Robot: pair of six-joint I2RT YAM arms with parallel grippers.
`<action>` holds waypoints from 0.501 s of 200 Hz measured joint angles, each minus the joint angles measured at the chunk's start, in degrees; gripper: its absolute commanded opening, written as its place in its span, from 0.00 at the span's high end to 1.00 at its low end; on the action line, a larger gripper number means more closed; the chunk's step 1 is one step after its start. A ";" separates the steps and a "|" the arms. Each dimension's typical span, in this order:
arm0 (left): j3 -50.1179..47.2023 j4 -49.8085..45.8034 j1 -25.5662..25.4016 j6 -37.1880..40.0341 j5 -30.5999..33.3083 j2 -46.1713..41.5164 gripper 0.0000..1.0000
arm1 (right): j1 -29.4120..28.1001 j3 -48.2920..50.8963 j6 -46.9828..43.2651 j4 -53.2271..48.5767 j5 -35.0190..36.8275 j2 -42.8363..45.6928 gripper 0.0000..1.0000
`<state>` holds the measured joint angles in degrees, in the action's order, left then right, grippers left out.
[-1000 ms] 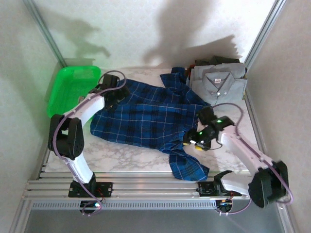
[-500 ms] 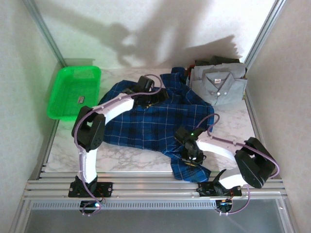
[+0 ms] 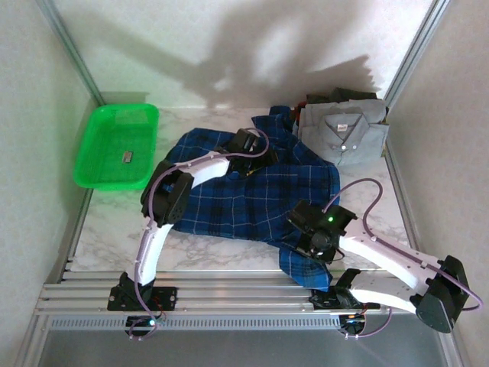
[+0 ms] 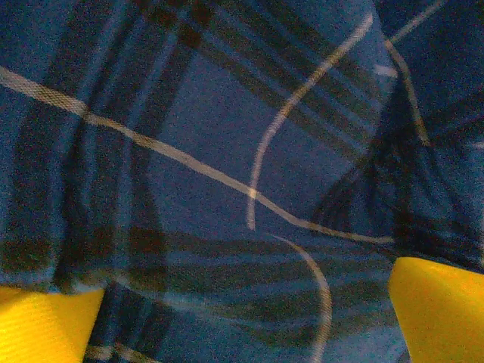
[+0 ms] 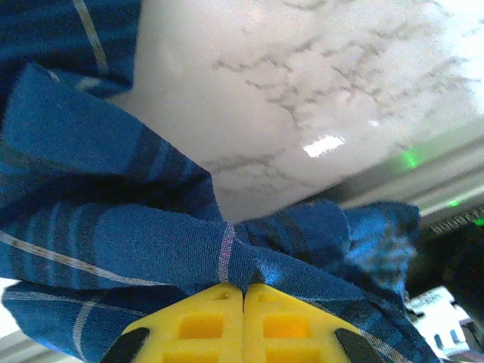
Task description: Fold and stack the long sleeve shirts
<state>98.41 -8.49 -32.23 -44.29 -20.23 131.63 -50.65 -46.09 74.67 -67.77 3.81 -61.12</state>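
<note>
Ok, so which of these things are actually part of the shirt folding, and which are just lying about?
Part of the job: blue plaid shirt, pinched by the right hand; folded grey shirt; darker folded shirts behind it.
Lying about: green basket; small item inside it.

darker shirts [image 3: 344, 95] mostly hidden, basket item [image 3: 127, 157] unidentifiable

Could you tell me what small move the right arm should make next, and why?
Probably lift the right gripper a little and carry the pinched sleeve inward over the plaid shirt. That gripper is shut on the cloth, the sleeve trails toward the near edge of the table, and the open left gripper sits over the shirt's upper part.
</note>
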 measured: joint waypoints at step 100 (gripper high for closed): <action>-7.13 5.29 7.28 -3.45 6.08 -3.76 0.00 | -6.10 3.74 12.61 -1.40 -0.44 -0.37 0.80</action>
<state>91.29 -3.20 -24.95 -47.75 -14.15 127.87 -56.75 -42.35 87.29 -69.17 3.38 -61.49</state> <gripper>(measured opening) 0.994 0.079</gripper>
